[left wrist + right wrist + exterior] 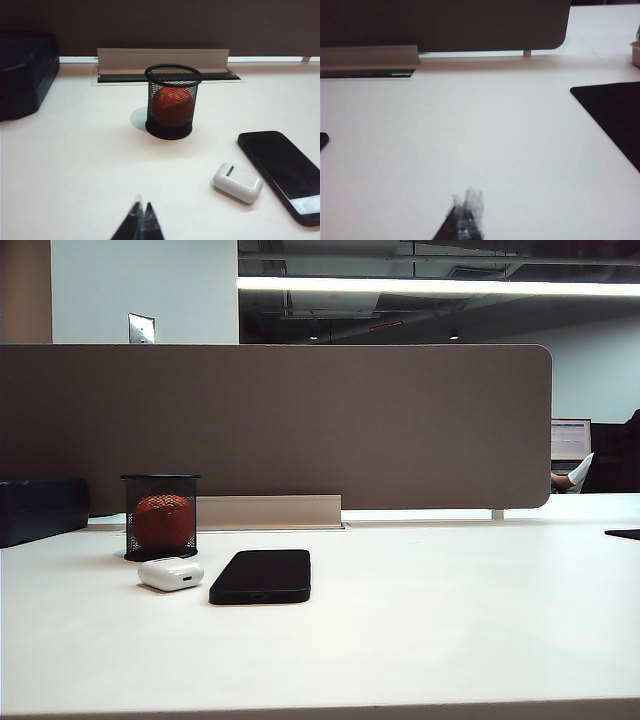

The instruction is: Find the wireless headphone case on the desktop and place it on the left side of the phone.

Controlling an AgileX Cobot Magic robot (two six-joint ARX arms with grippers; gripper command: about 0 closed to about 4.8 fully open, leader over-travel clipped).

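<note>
The small glossy white headphone case [238, 182] lies ahead and sideways of the closed left gripper [141, 220], nearer it than the slightly open right gripper [465, 220], just beside the flat black phone [285, 172].

On the smooth white desktop [420, 620] lie one small glossy white rounded headphone case [170, 573], one flat black rectangular phone [262, 576] and one black mesh cup [160, 517] containing one orange ball [162, 521]. Two grippers appear, the left gripper [142, 216] and the right gripper [465, 216], the left with its tips pressed together and the right slightly open.
</note>
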